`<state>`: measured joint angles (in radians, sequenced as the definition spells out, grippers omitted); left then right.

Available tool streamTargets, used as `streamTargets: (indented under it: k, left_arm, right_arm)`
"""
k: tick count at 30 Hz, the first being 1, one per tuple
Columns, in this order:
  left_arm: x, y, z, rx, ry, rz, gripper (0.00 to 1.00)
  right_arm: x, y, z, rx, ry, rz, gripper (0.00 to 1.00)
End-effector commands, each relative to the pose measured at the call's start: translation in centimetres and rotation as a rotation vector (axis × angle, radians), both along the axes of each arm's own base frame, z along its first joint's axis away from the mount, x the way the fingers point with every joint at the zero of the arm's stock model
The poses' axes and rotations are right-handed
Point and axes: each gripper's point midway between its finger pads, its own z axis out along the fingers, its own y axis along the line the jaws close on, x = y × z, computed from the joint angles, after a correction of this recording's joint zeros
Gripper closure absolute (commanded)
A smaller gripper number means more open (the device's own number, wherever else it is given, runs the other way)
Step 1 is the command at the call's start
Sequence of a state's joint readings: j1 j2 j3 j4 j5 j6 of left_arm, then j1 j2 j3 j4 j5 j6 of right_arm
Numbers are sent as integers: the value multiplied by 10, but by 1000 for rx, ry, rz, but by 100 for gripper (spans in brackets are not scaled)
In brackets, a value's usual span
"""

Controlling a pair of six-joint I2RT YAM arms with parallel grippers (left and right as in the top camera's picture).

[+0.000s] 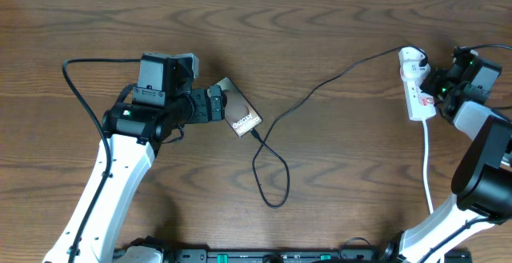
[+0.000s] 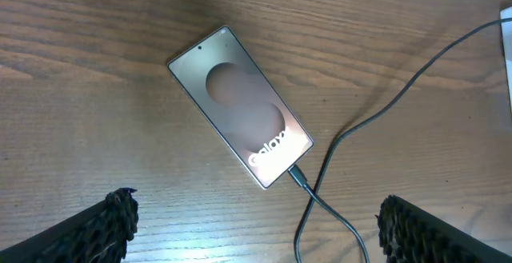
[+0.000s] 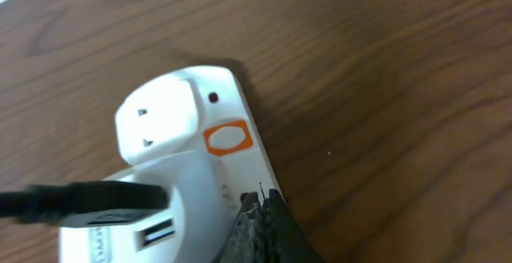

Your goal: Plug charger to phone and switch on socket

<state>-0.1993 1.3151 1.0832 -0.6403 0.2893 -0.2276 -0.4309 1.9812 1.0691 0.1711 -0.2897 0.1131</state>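
Plugging looks done: charger (image 2: 320,207) sits in the near end of the phone (image 2: 240,119), left of centre under the wide-open, empty left claw (image 2: 256,215). Right claw (image 3: 260,215), tips pinched together and holding nothing, rests against the socket (image 3: 248,163) far right. Next likely comes a press down to switch it on.

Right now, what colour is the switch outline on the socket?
Orange-red switch outline on the white socket; clearest in the right wrist view.

Soft, even light is falling on the table (image 1: 344,191), casting only faint shadows, while glare is washing over the phone (image 2: 240,119) and its lettering, and the close white socket (image 3: 184,135) is showing blurred and nearly blown out.
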Motion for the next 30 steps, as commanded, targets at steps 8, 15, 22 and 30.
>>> streamTargets:
  k: [8, 15, 22, 30]
  left_arm:
    - [0, -2, 6, 2, -18, -20, 2]
    - [0, -2, 6, 2, -18, -20, 2]
    - [0, -2, 6, 2, -18, -20, 2]
    - [0, -2, 6, 2, -18, -20, 2]
  right_arm:
    - [4, 4, -8, 32, 3, 20, 99]
    - [4, 13, -9, 79, 2, 42, 99]
    - [-3, 19, -16, 108, 41, 47, 99]
    - [-3, 31, -19, 115, 62, 69, 99]
